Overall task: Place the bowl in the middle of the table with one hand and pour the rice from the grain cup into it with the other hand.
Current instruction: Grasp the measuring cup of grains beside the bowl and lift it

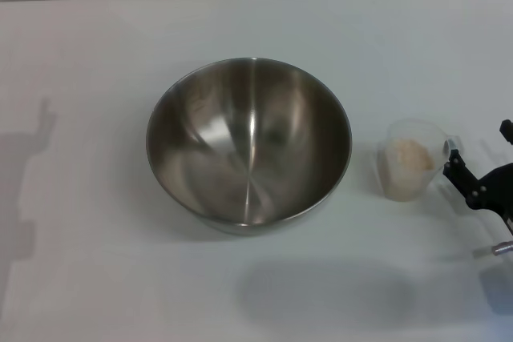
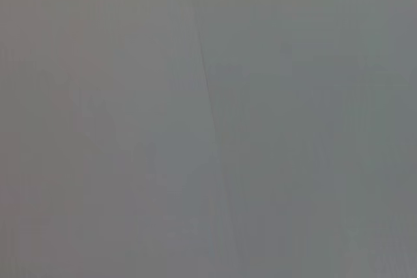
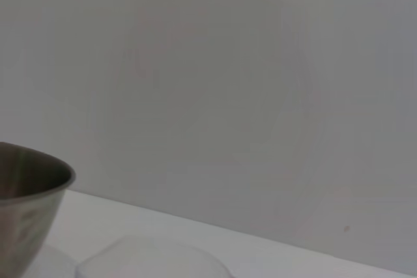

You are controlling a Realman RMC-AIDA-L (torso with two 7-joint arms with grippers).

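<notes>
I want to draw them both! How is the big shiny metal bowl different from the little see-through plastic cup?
The round stainless-steel bowl is much wider than the small clear plastic cup. The bowl is shiny metal that you cannot see through; the cup is frosted and see-through. The bowl is empty; the cup holds pale rice. Both stand upright on the white table, side by side.

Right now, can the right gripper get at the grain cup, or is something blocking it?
Probably yes. The right gripper sits just beside the grain cup, on the side away from the bowl, its fingers spread toward the cup. Only bare table lies between them, so nothing looks in the way.
</notes>
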